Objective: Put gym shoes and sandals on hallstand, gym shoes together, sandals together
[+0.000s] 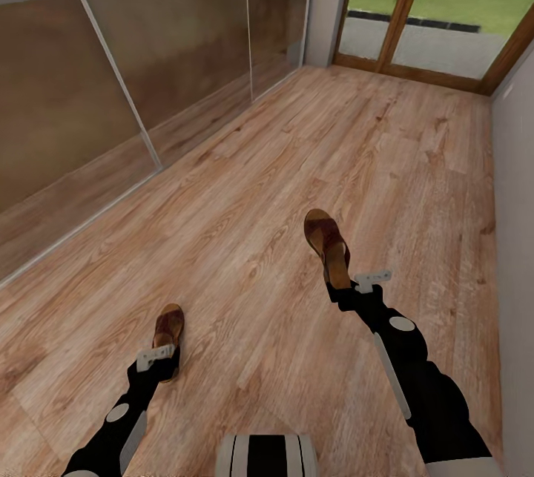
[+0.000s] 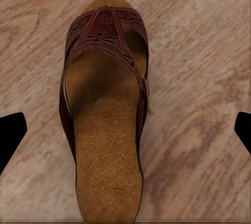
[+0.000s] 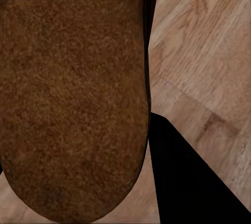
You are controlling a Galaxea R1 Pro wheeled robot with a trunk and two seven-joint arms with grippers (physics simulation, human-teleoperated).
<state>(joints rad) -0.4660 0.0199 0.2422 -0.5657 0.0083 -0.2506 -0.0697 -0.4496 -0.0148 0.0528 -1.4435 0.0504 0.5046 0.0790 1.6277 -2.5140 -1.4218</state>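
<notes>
Right claw (image 1: 343,285): closed on the heel of one sandal (image 1: 327,242), with a dark finger (image 3: 193,182) just beside the tan insole. That sandal is held above the corridor floor (image 1: 297,136). Left claw (image 1: 162,367): fingers (image 2: 11,135) spread wide apart, straddling the heel end of the second sandal (image 2: 107,114) without touching it. This sandal lies flat on the floor, patterned strap pointing away from the robot.
</notes>
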